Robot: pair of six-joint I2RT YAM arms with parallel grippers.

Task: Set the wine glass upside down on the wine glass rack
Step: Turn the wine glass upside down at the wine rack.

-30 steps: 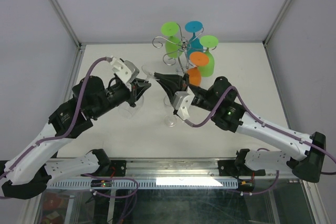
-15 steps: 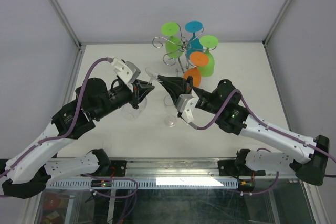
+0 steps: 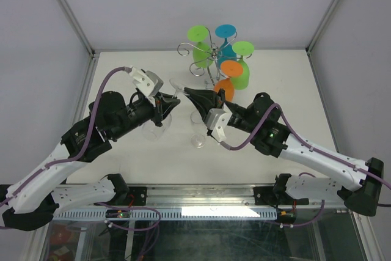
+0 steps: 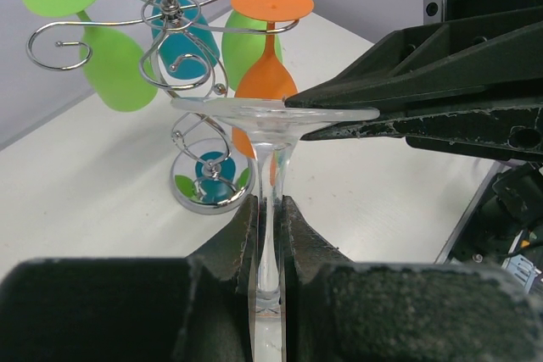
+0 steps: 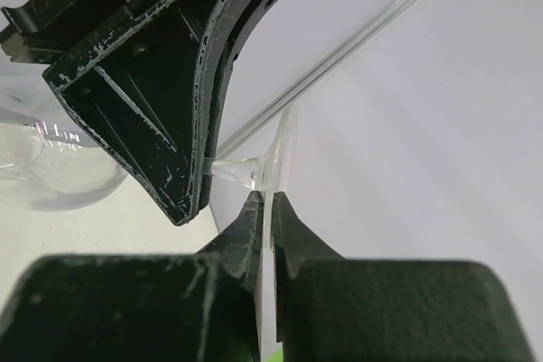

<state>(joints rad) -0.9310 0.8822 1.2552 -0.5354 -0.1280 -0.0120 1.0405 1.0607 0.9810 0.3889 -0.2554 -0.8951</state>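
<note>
- The table [image 3: 122, 74] is a plain off-white surface, edged by a metal frame at its left, right and far sides.
- The wine glass rack [image 4: 200, 199] stands upright on its round chrome base towards the far side of the table, a little right of centre.
- A clear glass [image 3: 198, 141] rests on the table near the middle, well apart from the rack's base. The right arm partly covers it, so its orientation cannot be told.

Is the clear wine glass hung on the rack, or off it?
Off it. The left gripper clamps the clear wine glass by its stem, the right gripper pinches its foot; the rack stands apart behind.
</note>
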